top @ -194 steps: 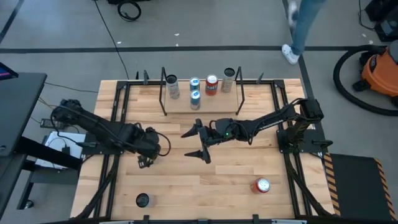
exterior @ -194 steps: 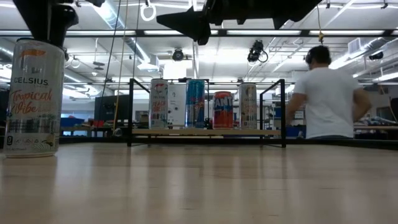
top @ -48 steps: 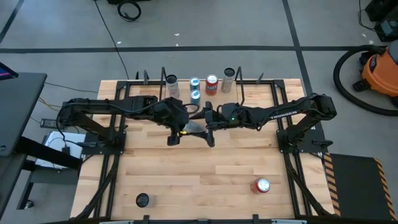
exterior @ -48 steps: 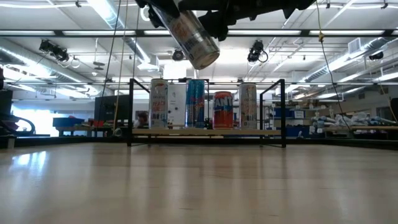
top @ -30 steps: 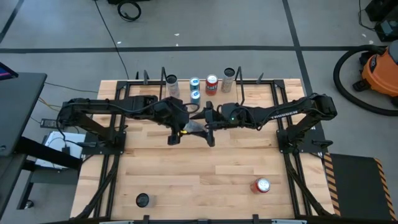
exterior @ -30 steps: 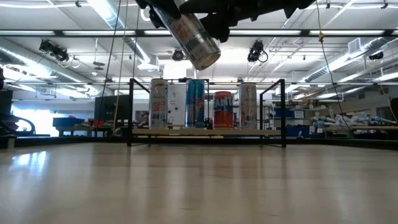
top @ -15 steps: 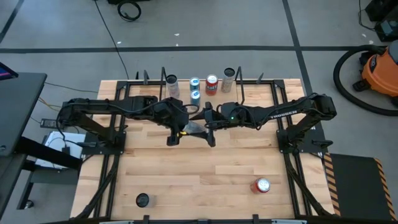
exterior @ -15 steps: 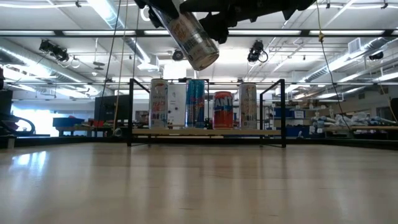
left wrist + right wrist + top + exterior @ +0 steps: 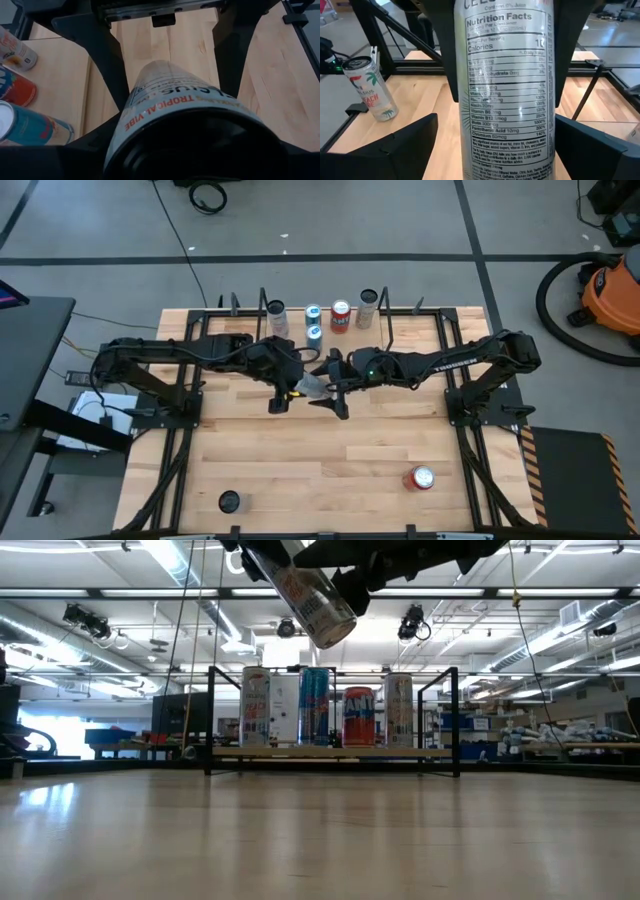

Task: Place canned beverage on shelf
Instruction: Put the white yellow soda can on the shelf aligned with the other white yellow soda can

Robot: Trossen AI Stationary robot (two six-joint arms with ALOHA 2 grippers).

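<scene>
Both arms meet over the middle of the table [image 9: 400,450], just in front of the shelf [image 9: 325,348].

The left gripper [image 9: 292,387] pinches a tall silver can [image 9: 312,386], held up in the air and tilted. In the low view the can [image 9: 314,598] hangs slanted above the shelf [image 9: 333,753], clear of the tabletop. From the left wrist camera I look down the can's length [image 9: 180,110], with its dark top end filling the near part of the picture.

The right gripper [image 9: 335,385] sits at the can's other end, fingers spread wide on either side of it. In the right wrist view the can [image 9: 507,90] stands between the two dark fingers [image 9: 385,150] with a clear gap only on the left, but the fingers are too wide open to grip it.

Behind the grippers, the shelf carries several cans [image 9: 341,315] standing upright in a row.

Well to the near side of the right gripper a red can [image 9: 419,478] stands on the table. Another dark-topped can [image 9: 230,501] stands near the table's front edge on the left arm's side.
</scene>
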